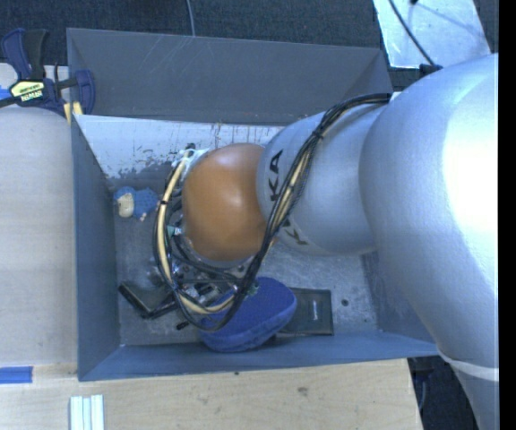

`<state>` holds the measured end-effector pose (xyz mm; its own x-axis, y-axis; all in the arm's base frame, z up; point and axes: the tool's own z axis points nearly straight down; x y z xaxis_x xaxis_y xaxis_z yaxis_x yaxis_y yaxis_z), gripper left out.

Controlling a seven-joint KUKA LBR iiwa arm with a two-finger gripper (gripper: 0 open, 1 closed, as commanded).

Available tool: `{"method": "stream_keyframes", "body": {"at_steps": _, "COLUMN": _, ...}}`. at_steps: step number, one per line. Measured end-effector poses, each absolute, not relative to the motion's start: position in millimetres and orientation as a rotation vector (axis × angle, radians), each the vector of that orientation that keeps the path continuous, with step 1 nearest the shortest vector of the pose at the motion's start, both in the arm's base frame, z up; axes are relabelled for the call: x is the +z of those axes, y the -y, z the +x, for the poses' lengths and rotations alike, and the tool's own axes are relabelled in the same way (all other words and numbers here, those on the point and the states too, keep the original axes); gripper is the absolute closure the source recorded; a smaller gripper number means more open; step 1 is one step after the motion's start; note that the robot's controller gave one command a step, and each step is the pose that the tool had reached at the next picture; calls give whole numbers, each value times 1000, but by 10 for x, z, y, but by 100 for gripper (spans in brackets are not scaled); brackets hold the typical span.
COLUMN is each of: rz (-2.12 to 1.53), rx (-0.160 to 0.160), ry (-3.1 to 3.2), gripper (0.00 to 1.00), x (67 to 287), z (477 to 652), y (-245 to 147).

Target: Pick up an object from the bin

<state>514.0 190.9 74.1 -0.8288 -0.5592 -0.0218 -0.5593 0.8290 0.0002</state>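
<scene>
- My arm [437, 195] is nearest the lens: a broad silver body that comes in from the right and covers the right end of the bin [92, 258].
- At its end sits my orange cover [227, 202], round and domed, over the middle of the bin floor.
- My cables [164, 213], yellow and black, loop down the left side of the cover and bunch up below it.
- My gripper [195, 283] is the dark gear under the cover, low over the floor toward the front wall. The cover and cables hide most of it.
- Whether my grip is wide, narrow or closed on anything, I cannot tell.
- A blue lump [256, 316], dark and rounded, lies by the front wall, just right of the gripper. The lowest cable loop crosses its near edge.
- A black bent piece [146, 298] lies on the floor just left of the gripper, toward the front left corner.
- A flat black slab [310, 313] lies right of the blue lump, partly tucked under it.
- A small blue-and-tan scrap [133, 202] rests near the left wall, well apart from the gripper.
- Which of these is under my gripper I cannot tell; the blue lump and the bent piece are closest to it.
</scene>
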Motion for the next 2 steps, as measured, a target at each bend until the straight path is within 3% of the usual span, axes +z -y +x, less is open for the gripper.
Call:
{"method": "stream_keyframes", "body": {"at_steps": 1, "rz": -936, "rx": -2, "ry": -2994, "gripper": 100, "x": 1860, "z": 5295, "y": -1595}}
{"method": "stream_keyframes", "body": {"at_steps": 2, "rz": -960, "rx": 1, "ry": -2987, "gripper": 100, "x": 2920, "z": 5111, "y": -1801}}
